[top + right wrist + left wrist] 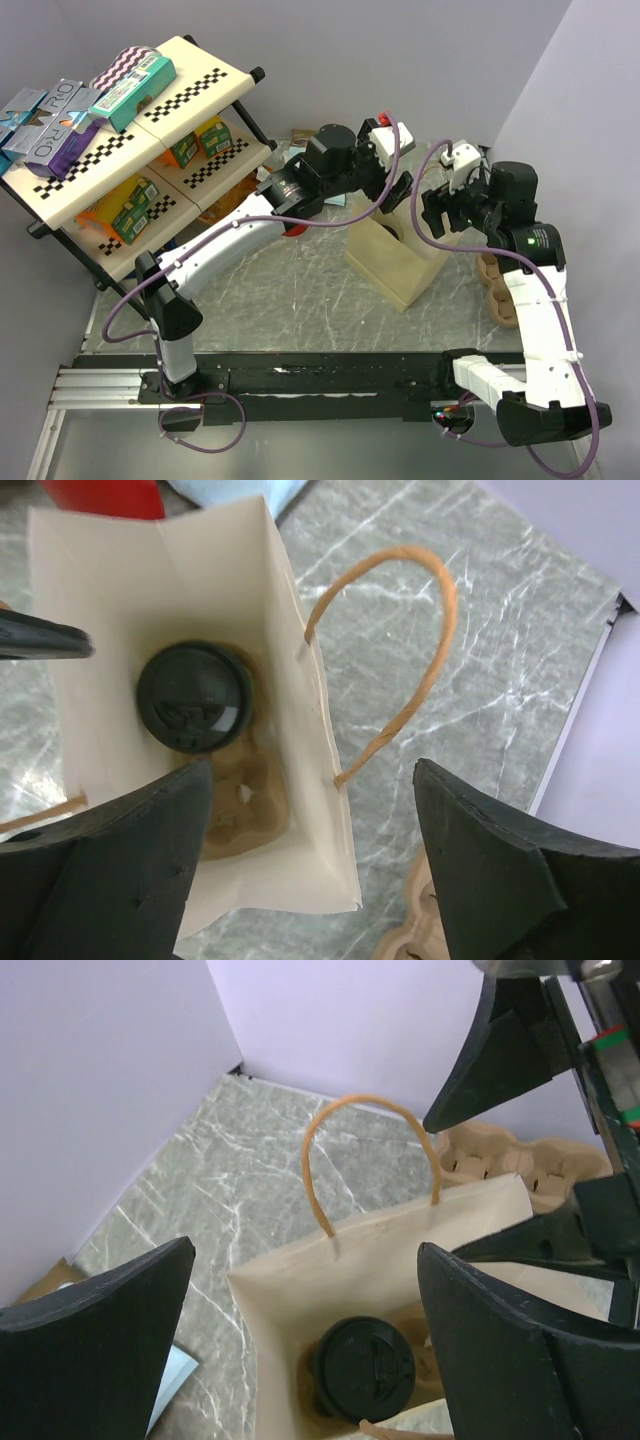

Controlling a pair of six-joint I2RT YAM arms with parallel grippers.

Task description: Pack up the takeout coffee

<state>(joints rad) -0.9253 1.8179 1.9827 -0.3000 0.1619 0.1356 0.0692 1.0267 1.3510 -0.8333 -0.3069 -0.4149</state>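
Observation:
The takeout coffee, seen as its round black lid (pixel 362 1368), stands inside an open cream paper bag (pixel 300 1290), in a brown cup carrier at the bag's bottom. It also shows in the right wrist view (pixel 193 697); its green cup is hidden under the lid. My left gripper (pixel 305 1340) is open and empty above the bag's mouth. My right gripper (pixel 310 865) is open and empty, astride the bag's right wall (pixel 320 780) near a twine handle (pixel 410 640). In the top view both grippers, left (pixel 395 195) and right (pixel 437 212), hover over the bag (pixel 395 265).
A stack of brown cup carriers (pixel 497 290) lies right of the bag. A red cup (pixel 100 495) stands left of the bag. A tilted shelf (pixel 200 85) with snack boxes fills the left. Walls close in behind and to the right.

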